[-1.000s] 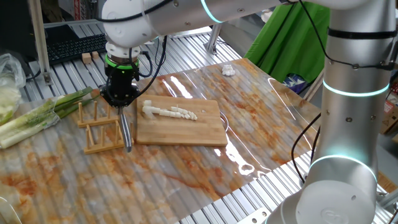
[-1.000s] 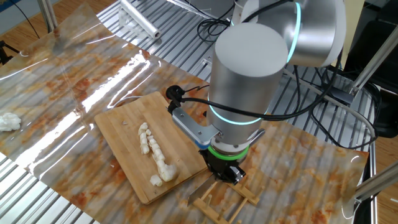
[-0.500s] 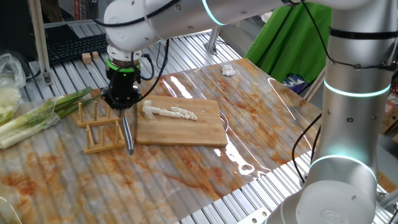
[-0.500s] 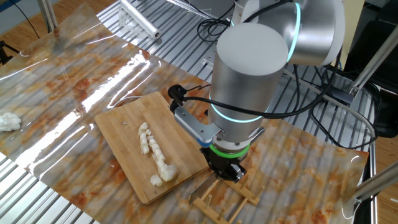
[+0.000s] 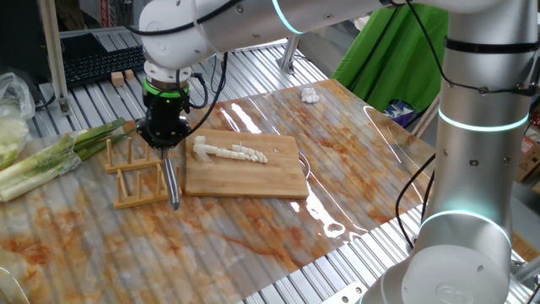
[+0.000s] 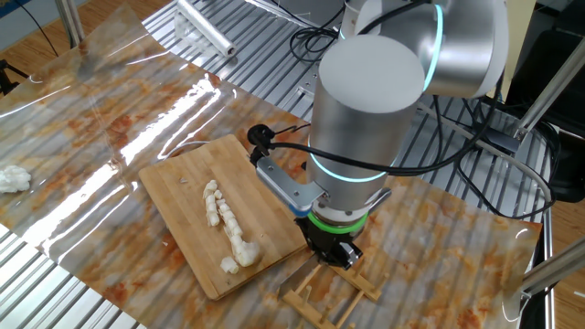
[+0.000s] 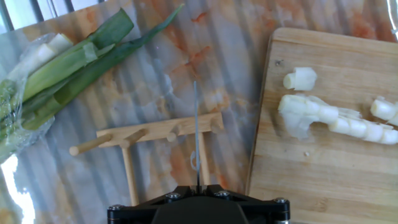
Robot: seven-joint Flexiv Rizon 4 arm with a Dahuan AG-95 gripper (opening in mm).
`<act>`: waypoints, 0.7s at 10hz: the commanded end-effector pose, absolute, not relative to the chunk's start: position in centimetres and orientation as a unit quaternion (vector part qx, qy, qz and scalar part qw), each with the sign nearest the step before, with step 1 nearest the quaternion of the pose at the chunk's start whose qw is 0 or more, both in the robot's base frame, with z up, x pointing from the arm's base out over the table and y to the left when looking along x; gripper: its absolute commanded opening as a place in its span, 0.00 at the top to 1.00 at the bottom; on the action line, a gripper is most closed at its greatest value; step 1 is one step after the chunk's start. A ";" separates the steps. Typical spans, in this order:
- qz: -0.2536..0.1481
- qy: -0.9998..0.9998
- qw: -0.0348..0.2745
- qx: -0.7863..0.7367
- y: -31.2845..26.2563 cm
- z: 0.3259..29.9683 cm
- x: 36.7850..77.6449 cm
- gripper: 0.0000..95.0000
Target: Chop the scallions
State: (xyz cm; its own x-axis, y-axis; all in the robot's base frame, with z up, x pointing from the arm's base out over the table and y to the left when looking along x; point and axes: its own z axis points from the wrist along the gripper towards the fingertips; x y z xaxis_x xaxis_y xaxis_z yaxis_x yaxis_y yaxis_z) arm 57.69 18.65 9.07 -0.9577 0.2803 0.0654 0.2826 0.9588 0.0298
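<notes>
Scallions [image 5: 229,152] mid-board [image 5: 278,181], edges bare

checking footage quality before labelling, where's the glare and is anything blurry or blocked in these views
One fixed view: bright glare streaks on the glossy table cover, everything sharp. The other fixed view: glare on the cover left of the cutting board; the gripper and knife blade are visible below the arm's wrist. Hand view: evenly lit, the chopped scallions sharp, the knife seen edge-on as a thin line, the cover below the leeks overexposed.
</notes>
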 end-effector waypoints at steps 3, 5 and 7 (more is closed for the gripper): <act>-0.011 -0.989 0.046 -0.142 18.7 9.1 57.7 1.00; -0.009 -0.988 0.056 -0.141 18.7 9.1 57.7 1.00; -0.011 -0.989 0.052 -0.140 18.7 9.1 57.7 1.00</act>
State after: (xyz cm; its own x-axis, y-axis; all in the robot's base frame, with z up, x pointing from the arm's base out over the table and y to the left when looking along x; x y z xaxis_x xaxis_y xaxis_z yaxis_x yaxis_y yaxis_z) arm 57.86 18.77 9.03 -0.9555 0.2724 0.1135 0.2756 0.9612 0.0140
